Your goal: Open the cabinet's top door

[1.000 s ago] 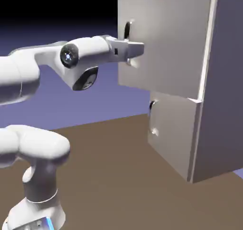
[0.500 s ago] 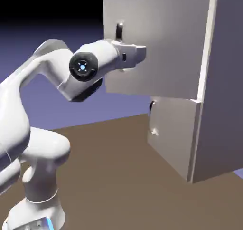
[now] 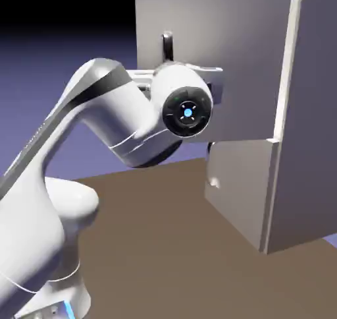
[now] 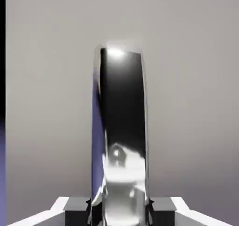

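Note:
The light-grey cabinet (image 3: 309,113) stands at the exterior view's right. Its top door (image 3: 250,60) is swung out from the cabinet's front, hinged on the right. The dark vertical handle (image 3: 167,42) sticks up just above my wrist, which hides the hand in this view. In the hand view the shiny dark handle (image 4: 122,127) fills the middle against the door's grey panel (image 4: 196,103). My gripper (image 4: 120,211) is shut on the handle's lower part, with a grey fingertip (image 4: 77,205) pressed against each side.
The shorter lower door (image 3: 240,186) is shut below the top door. My white arm (image 3: 99,133) arches up from the lower left over the brown table (image 3: 164,245), with the round wrist joint (image 3: 187,110) in front of the top door.
The top door has swung further open, its free edge moving left. My elbow rose and the wrist turned, so it now covers the hand.

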`<move>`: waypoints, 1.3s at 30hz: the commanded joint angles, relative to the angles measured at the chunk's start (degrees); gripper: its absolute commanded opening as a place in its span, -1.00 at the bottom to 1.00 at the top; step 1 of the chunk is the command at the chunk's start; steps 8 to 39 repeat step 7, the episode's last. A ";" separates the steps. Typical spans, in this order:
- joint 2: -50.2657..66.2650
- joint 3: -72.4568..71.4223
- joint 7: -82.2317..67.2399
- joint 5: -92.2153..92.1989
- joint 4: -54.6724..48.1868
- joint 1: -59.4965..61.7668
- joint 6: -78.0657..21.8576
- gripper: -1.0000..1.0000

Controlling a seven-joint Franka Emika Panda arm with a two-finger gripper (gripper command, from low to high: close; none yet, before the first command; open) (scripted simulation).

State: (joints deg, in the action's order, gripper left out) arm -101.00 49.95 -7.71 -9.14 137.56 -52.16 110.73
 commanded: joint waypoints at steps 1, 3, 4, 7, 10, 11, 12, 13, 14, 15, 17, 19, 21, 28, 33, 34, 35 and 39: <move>0.00 0.48 -0.10 0.07 -1.99 -1.08 -2.44 -1.00; 0.00 1.28 -0.17 0.07 -6.12 -3.49 -7.35 -1.00; 0.00 1.59 -0.12 0.09 -8.20 -4.78 -9.70 -1.00; 0.10 1.97 -0.06 0.03 -11.05 -6.55 -12.82 1.00; 0.10 1.97 -0.06 0.03 -11.05 -6.55 -12.82 1.00; 0.10 1.97 -0.06 0.03 -11.05 -6.55 -12.82 1.00; 0.10 1.97 -0.06 0.03 -11.05 -6.55 -12.82 1.00; 0.10 1.97 -0.06 0.03 -11.05 -6.55 -12.82 1.00; 0.10 1.97 -0.06 0.03 -11.05 -6.55 -12.82 1.00; 0.10 1.97 -0.06 0.03 -11.05 -6.55 -12.82 1.00; 0.10 1.97 -0.06 0.03 -11.05 -6.55 -12.82 1.00; 0.10 1.97 -0.06 0.03 -11.05 -6.55 -12.82 1.00; 0.10 1.97 -0.06 0.03 -11.05 -6.55 -12.82 1.00; 0.10 1.97 -0.06 0.03 -11.05 -6.55 -12.82 1.00; 0.10 1.97 -0.06 0.03 -11.05 -6.55 -12.82 1.00; 0.10 1.97 -0.06 0.03 -11.05 -6.55 -12.82 1.00; 0.10 1.97 -0.06 0.03 -11.05 -6.55 -12.82 1.00; 0.10 1.97 -0.06 0.03 -11.05 -6.55 -12.82 1.00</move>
